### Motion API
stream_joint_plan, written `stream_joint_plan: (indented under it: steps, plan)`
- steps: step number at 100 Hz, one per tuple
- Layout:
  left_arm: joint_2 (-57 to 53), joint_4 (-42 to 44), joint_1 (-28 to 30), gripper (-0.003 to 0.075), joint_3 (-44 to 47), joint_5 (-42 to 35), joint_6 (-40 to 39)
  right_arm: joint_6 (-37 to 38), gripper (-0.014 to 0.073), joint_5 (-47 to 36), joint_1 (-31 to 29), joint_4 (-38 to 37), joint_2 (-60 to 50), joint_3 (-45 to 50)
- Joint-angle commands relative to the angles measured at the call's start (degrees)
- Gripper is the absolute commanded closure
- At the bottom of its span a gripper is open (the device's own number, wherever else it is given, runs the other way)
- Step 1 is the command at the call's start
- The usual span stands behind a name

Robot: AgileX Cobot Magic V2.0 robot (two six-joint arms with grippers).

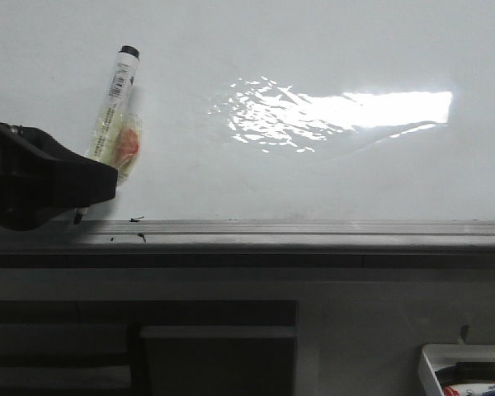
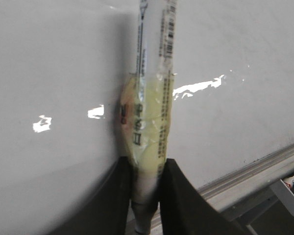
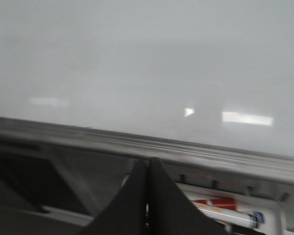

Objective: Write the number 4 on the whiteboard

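The whiteboard (image 1: 313,49) fills the front view, glossy white with a bright glare patch, and no number 4 shows on it. My left gripper (image 1: 91,186) is at the board's lower left, shut on a white marker pen (image 1: 115,107) with a yellow-orange label and black cap end pointing up. In the left wrist view the marker pen (image 2: 149,112) stands between the black fingers (image 2: 179,196), its tip down near the grey ledge (image 2: 255,171). My right gripper (image 3: 148,169) is shut on nothing; it is out of the front view.
The grey metal ledge (image 1: 313,235) runs under the board, with tiny black smudge marks (image 1: 138,219) near its left end. A small white tray (image 1: 429,363) holding markers hangs at the lower right; the tray's markers (image 3: 220,208) also show in the right wrist view.
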Motion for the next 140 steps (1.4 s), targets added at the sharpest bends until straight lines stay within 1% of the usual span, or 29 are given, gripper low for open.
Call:
stream_joint_plan:
  steps: [1,2,7,11,16,17,18,31,39,44,46,49,54,56,61,68,73,92,100,107,112,117,119,124,130,140]
  plan:
    - [-0.7,4.3,-0.3,0.0741,-1.2,-2.0,-0.6,-0.6,0.0655,-3.5,8.2,0.2,1.1,-3.6]
    - [-0.7,4.3,-0.4,0.0741,-1.2,-2.0,-0.6,-0.6,0.0655,-3.5,8.9,0.2,1.1,-3.9]
    - [-1.1,9.8,-0.5,0.0741,-1.2,-2.3,-0.6,-0.6,0.0655,-3.4,14.1,0.2,1.7,-5.3]
    - [-1.7,13.0,-0.9,0.0741,-1.2,-2.3,-0.6,-0.6,0.0655,-2.8,17.0,0.2,2.5,-6.6]
    - [-2.5,18.1,-1.7,0.0741,-1.2,-2.3,-0.6,-0.6,0.0655,-2.0,20.7,0.2,3.9,-8.3]
    - [-2.7,20.3,-1.9,0.0741,-1.2,-2.3,-0.6,-0.6,0.0655,-1.8,22.2,0.2,4.4,-8.8]
    - [-2.9,20.3,-2.0,0.0741,-1.2,-2.3,-0.6,-0.6,0.0655,-1.7,22.2,0.2,4.6,-9.1]
    - [-5.4,33.3,-3.4,0.0741,-1.2,-2.3,-0.6,-0.6,0.0655,-1.3,30.3,0.2,10.5,-13.6]
    - [-6.9,38.8,-3.8,0.0741,-1.2,-2.3,-0.6,-0.6,0.0644,-1.3,33.8,0.2,15.1,-16.9]
    - [-7.9,41.9,-3.8,0.0741,-1.2,-2.3,-0.6,-0.6,0.0601,-1.3,35.7,0.2,18.0,-19.0]
    - [-8.5,43.5,-3.8,0.0741,-1.2,-2.3,-0.6,-0.6,0.0563,-1.3,36.6,0.2,19.3,-19.9]
    - [-9.0,44.7,-3.8,0.0741,-1.2,-2.3,-0.5,-0.6,0.0529,-1.3,37.4,0.4,20.9,-21.2]
    - [-10.3,47.6,-3.8,0.0741,-1.2,-2.3,-0.5,-0.6,0.0421,-1.6,38.8,0.5,23.6,-23.2]
    - [-10.6,48.3,-3.8,0.0741,-1.2,-2.3,-0.5,-0.6,0.0393,-1.8,39.2,0.5,24.7,-24.0]
    - [-11.6,49.6,-3.8,0.0741,-1.2,-2.3,-0.5,-0.6,0.0288,-2.7,40.4,0.5,27.1,-25.6]
    - [-12.6,50.1,-3.7,0.0741,-1.2,-1.9,-0.2,-0.6,0.0202,-3.9,41.8,-1.2,30.2,-27.4]
    - [-13.2,50.2,-3.7,0.0741,-1.2,-1.2,0.0,-0.6,0.0186,-4.8,42.3,-1.6,32.3,-28.4]
    - [-13.5,51.7,-3.7,0.0741,-1.2,-1.0,0.0,-0.6,0.0186,-7.4,43.1,-1.6,38.3,-31.6]
    - [-13.5,51.7,-3.7,0.0741,-1.2,-1.0,0.0,-0.6,0.0193,-7.3,43.1,-1.6,39.4,-32.4]
    - [-13.5,51.7,-3.7,0.0741,-1.2,-1.0,0.0,-0.6,0.0242,-7.3,43.1,-1.6,39.5,-32.7]
    - [-13.5,51.7,-3.7,0.0741,-1.2,-1.0,0.0,-0.6,0.0311,-7.1,43.1,-1.6,39.5,-32.7]
    - [-13.5,51.7,-3.7,0.0741,-1.2,-1.0,0.0,-0.6,0.0414,-6.2,43.1,-1.6,39.5,-32.7]
    - [-13.5,51.7,-3.7,0.0741,-1.2,-1.0,0.0,-0.6,0.0442,-5.6,43.1,-1.6,39.5,-32.7]
    - [-13.5,51.7,-3.7,0.0741,-1.2,-1.0,0.0,-0.6,0.0552,-4.0,43.1,-1.6,39.5,-32.7]
    - [-13.5,51.7,-3.7,0.0741,-1.2,-1.0,0.0,-0.6,0.0655,-2.3,43.1,-1.6,39.5,-32.7]
    - [-13.5,51.7,-3.7,0.0739,-1.2,-1.0,0.0,-0.6,0.0657,-2.1,43.1,-1.6,39.4,-32.8]
